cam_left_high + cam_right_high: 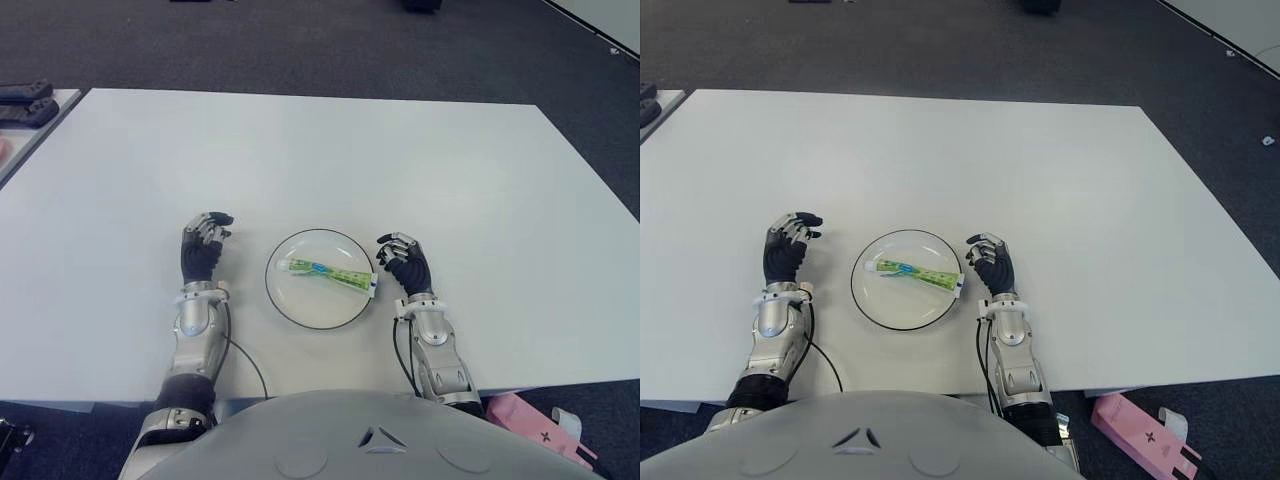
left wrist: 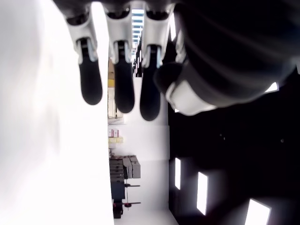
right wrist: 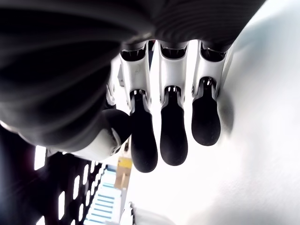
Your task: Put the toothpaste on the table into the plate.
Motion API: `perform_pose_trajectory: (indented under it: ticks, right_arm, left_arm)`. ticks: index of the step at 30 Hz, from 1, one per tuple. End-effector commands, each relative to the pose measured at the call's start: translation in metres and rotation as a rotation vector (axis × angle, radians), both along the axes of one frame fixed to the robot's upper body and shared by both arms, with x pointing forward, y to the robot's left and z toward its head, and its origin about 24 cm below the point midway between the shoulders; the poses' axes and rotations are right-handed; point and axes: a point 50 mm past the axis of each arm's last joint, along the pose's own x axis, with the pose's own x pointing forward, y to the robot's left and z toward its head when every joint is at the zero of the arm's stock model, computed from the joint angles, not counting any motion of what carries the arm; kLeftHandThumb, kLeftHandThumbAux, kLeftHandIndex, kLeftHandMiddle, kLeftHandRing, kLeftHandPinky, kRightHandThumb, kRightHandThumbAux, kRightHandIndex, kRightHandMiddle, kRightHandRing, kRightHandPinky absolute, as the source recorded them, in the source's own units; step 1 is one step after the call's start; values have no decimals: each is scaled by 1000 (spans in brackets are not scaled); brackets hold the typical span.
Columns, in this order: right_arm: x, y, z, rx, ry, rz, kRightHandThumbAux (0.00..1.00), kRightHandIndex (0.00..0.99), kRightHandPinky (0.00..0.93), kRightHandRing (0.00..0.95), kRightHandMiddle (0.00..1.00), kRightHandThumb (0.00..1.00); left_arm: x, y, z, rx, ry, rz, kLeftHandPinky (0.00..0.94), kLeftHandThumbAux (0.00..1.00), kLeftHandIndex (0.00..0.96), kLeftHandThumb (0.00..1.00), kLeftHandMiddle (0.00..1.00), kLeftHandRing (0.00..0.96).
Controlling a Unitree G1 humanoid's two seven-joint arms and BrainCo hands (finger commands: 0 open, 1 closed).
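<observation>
Right hand (image 1: 405,262) empty, green toothpaste (image 1: 331,272) across white plate (image 1: 290,300)

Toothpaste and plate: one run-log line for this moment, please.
green toothpaste tube: lying in round white plate | left robot hand: open, left of plate | right robot hand: mostly closed, right of plate

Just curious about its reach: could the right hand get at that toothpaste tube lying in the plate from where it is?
Probably yes. The right hand shows just beside the plate, holding nothing, and the toothpaste lies with its near end toward it, with nothing between them.
</observation>
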Motion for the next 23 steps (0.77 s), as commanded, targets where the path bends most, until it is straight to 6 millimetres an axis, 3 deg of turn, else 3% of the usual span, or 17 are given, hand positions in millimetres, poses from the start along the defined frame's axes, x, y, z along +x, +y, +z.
perform_pose_trajectory:
  ticks: [1,23]
  right_arm:
    - [-2,-1,-8,-8,50,-5,728,432,636,636,644,707]
    - [-2,0,-8,-24,57,-11,728,431,594,597,604,707]
  left_arm:
    - [-10,-3,-13,20,66,-41,463,721,429,712,475,450]
    - [-20,-12,-24,8,161,-79,476,720,430,714,486,469]
